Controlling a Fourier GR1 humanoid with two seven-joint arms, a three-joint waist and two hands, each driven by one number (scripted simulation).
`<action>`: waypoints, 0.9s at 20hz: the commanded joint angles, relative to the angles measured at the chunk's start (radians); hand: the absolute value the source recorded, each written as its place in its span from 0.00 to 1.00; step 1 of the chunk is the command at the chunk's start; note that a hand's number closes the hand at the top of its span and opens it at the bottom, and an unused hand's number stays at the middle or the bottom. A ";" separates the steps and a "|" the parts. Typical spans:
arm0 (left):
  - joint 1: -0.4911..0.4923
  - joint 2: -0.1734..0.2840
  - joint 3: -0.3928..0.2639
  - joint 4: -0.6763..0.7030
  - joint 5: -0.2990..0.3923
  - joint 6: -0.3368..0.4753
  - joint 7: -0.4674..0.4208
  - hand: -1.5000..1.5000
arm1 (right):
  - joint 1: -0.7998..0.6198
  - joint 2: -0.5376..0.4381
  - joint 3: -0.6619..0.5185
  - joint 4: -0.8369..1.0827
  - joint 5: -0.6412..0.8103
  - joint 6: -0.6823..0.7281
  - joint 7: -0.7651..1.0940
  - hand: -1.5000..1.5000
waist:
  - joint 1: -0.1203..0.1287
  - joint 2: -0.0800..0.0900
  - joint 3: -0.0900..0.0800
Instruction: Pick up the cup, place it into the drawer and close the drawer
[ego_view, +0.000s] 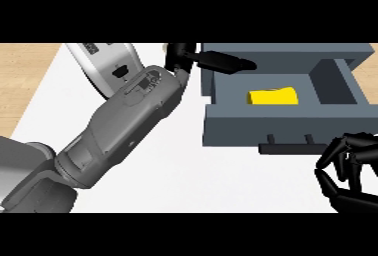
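Note:
The grey drawer (284, 127) stands pulled out toward me. In its single compartment the yellow cup (273, 96) lies on its side, touched by neither hand. My left forearm crosses the view from the lower left; my left hand (210, 60) hovers at the drawer's back left corner with its fingers stretched straight to the right, holding nothing. At the lower right is my right hand (347, 172), its fingers curled in toward the thumb and nothing in them. It sits just right of the drawer's black handle (291, 147), and I cannot tell whether it touches it.
The drawer rests on a white countertop (199, 175), with a wooden surface (22, 75) showing along the left. The drawer's side wall (336, 85) lies to the right of the cup. My left forearm hides much of the counter's left half.

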 joint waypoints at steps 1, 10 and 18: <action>0.074 0.091 0.046 -0.087 0.004 -0.056 0.017 0.00 | 0.042 0.014 0.047 0.002 0.139 -0.020 -0.039 1.00 | 0.007 0.001 0.000; 0.317 0.214 0.077 -0.357 -0.012 -0.070 0.056 0.00 | -0.105 0.080 0.180 0.225 0.445 -0.181 -0.092 1.00 | 0.027 0.003 0.000; 0.425 0.313 0.127 -0.508 0.023 -0.098 0.113 0.00 | -0.218 0.005 0.317 0.496 0.781 -0.267 -0.149 1.00 | 0.055 0.005 0.001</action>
